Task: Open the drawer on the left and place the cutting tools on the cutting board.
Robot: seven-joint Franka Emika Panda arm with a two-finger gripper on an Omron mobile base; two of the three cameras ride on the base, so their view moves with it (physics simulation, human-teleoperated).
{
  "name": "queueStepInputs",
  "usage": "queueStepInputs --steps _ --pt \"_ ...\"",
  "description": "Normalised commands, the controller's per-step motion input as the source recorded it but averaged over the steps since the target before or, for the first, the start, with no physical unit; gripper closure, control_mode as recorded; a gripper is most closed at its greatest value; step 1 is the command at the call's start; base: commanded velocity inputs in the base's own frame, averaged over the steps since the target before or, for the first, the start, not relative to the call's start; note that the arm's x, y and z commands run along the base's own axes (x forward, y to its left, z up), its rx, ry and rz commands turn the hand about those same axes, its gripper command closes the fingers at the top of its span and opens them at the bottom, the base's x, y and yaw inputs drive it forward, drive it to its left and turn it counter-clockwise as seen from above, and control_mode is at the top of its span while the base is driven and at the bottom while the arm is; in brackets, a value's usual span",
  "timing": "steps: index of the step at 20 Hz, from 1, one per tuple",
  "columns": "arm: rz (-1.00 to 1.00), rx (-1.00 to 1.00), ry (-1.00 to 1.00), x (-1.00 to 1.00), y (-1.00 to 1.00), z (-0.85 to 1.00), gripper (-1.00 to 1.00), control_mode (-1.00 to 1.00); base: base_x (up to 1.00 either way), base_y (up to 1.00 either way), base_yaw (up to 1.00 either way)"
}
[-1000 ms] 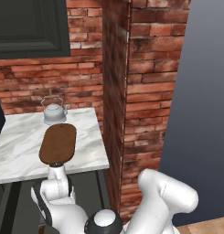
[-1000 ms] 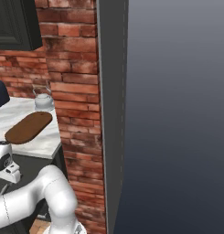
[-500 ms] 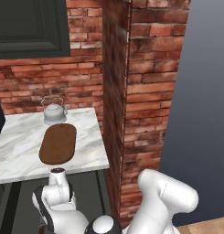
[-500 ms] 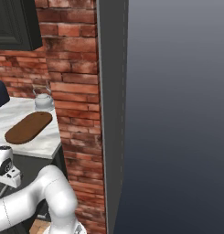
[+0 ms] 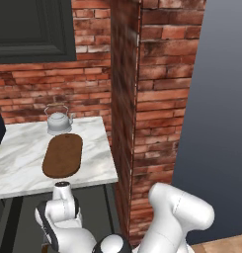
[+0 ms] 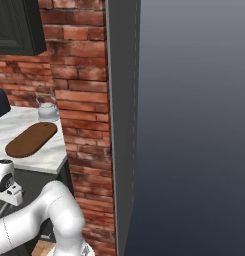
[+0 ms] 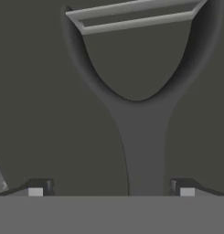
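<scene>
In the hand view a silver-grey peeler lies very close on the dark grey floor of the drawer, its forked head and blade bar toward the top of the picture. My gripper is open. Its two fingertips stand wide apart on either side of the peeler's handle, and nothing is gripped. The oval dark-brown cutting board lies bare on the white marble counter. My arm bends down below the counter's front edge, its wrist in front of the dark cabinet.
A silver kettle stands behind the board against the brick wall. A brick pillar closes off the counter's right end. A dark wall cabinet hangs above the counter.
The wrist has sunk slightly lower in front of the cabinet in both base views. The jaws stay wide open, and the board and kettle have not moved.
</scene>
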Motion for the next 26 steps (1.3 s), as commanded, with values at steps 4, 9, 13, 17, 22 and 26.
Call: queueStepInputs --steps 4,9,13,17,22,26 --pt "0.0 0.0 0.04 0.0 0.0 -0.01 1.0 -1.0 0.0 0.0 0.0" --pt "0.0 0.0 0.0 0.0 0.0 0.0 1.0 -1.0 0.0 0.0 0.0" --pt "0.0 0.0 0.0 0.0 0.0 0.0 1.0 -1.0 0.0 0.0 0.0" --pt "0.02 -0.02 0.01 -0.07 0.0 0.22 1.0 -1.0 0.0 0.0 0.0" --pt "0.15 0.0 0.0 -0.46 0.0 0.93 1.0 -1.0 0.0 0.0 0.0" --pt "0.23 0.0 0.0 -0.5 -0.03 0.94 1.0 -1.0 0.0 0.0 0.0"
